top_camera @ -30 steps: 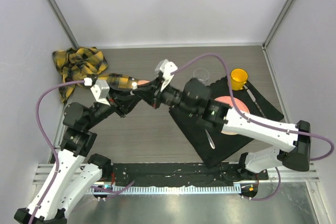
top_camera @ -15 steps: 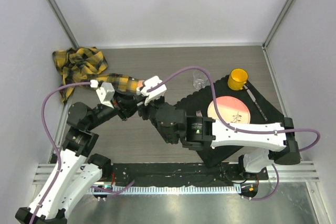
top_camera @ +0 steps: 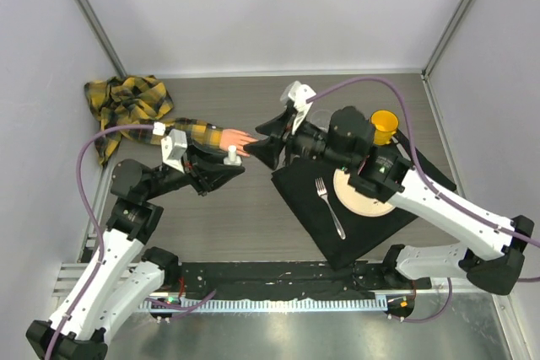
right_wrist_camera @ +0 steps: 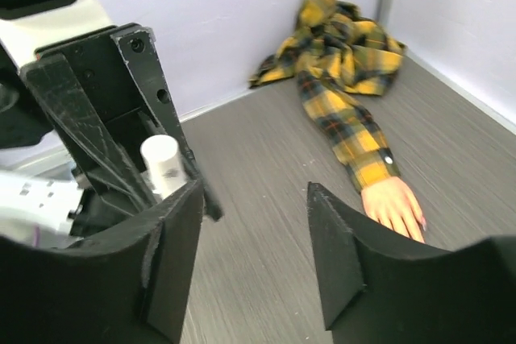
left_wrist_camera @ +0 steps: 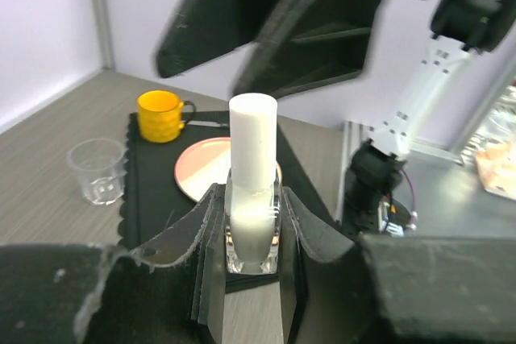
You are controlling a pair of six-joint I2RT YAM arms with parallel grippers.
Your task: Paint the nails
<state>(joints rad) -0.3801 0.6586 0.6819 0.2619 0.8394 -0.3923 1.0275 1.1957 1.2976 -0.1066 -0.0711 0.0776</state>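
Observation:
A peach-pink mannequin hand (top_camera: 239,141) (right_wrist_camera: 394,206) lies flat on the table, sticking out of a yellow-black plaid sleeve (top_camera: 196,131) (right_wrist_camera: 348,133). Its nails (right_wrist_camera: 419,225) are tiny at the fingertips. My left gripper (top_camera: 226,163) (left_wrist_camera: 251,257) is shut on a small clear bottle (left_wrist_camera: 252,213) with a white cap (top_camera: 229,153) (left_wrist_camera: 253,141) (right_wrist_camera: 162,164), held upright just in front of the hand. My right gripper (top_camera: 260,142) (right_wrist_camera: 254,257) hovers open and empty right beside the fingertips, facing the bottle.
The rest of the plaid shirt (top_camera: 126,100) is bunched at the back left corner. To the right, a black mat (top_camera: 371,217) carries a pink plate (top_camera: 363,194), a fork (top_camera: 329,206) and a yellow mug (top_camera: 384,124) (left_wrist_camera: 159,115). A clear cup (left_wrist_camera: 98,170) stands near the mat.
My right gripper has opened and swung from the bottle's cap back to the right of the mannequin hand. The left gripper has shifted slightly right with the bottle, cap still on.

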